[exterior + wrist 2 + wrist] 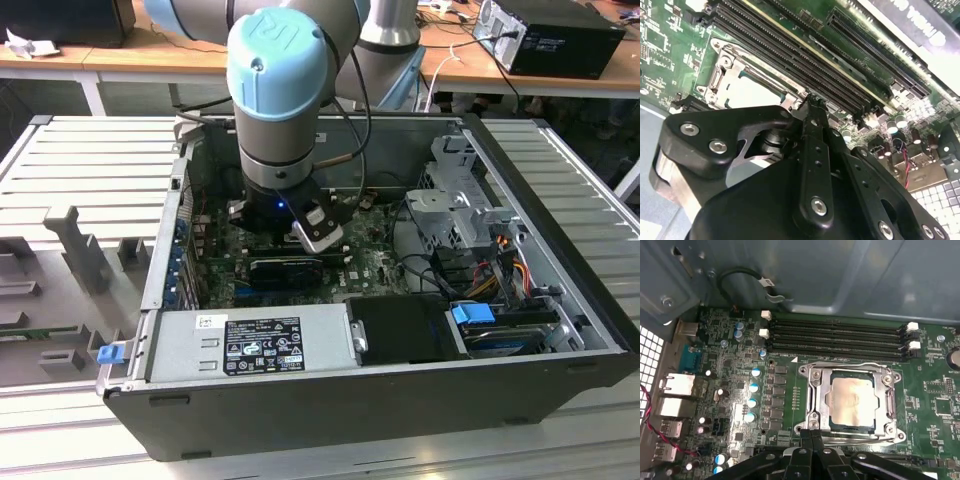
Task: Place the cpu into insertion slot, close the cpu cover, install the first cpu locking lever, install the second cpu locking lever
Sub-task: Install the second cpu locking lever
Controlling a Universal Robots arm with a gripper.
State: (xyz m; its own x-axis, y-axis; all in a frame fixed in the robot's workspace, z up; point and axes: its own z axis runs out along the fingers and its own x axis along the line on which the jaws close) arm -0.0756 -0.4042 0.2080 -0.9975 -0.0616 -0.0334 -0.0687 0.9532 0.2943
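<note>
The cpu [852,401] already sat in the insertion slot [826,401] with the cpu cover [813,390] down over it. The hand [811,436], clenched and empty, hovered at the slot's edge; the levers I couldn't judge.

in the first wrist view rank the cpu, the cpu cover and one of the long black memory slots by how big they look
1. cpu cover, the frame around the chip
2. memory slot, longer than the cover but very narrow, so its rank against the cover is unsure
3. cpu, sitting inside the cover's window
</note>
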